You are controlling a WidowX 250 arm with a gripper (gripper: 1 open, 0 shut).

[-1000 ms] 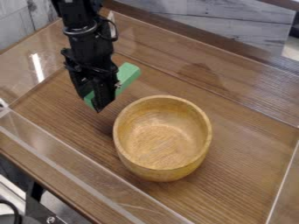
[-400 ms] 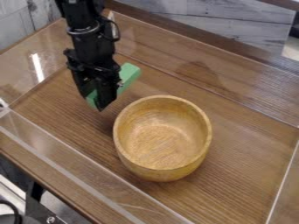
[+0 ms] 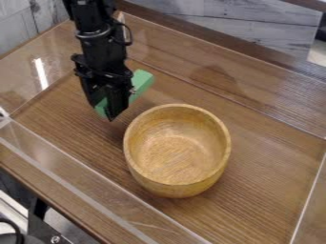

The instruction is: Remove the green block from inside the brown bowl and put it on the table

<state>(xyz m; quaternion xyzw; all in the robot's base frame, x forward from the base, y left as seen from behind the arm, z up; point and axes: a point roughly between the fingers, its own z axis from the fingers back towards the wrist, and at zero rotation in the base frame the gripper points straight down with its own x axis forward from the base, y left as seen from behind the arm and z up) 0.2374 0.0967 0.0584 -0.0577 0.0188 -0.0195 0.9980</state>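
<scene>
Holding: gripper [image 3: 110,107] clamped shut on the green block [image 3: 139,82], pointing straight down; block sticks out up and to the right of the black fingers.
Camera view, change: almost none across the last second; gripper and block sit at about the same height as a second ago, otherwise unmoved.
Meaning for the task: block already out of the brown bowl [image 3: 178,150]; bowl empty, bare grain showing inside. Judged in the lowering step, with only the set-down and release left.
Block's place: in the jaws, above the table [image 3: 261,105], not yet lying on it as far as can be told; contact with the wood hidden behind the fingers.
Bowl from the gripper: down and to the right, near but apart, rim just beyond the fingertips.
Surroundings: clear acrylic wall [image 3: 51,157] down and to the left of the gripper, another far behind it; dark gear at the lower left corner, too small to name.
In the way: nothing under the gripper; bare wood beneath. Bowl rim close enough to watch if the block tips on release.
</scene>
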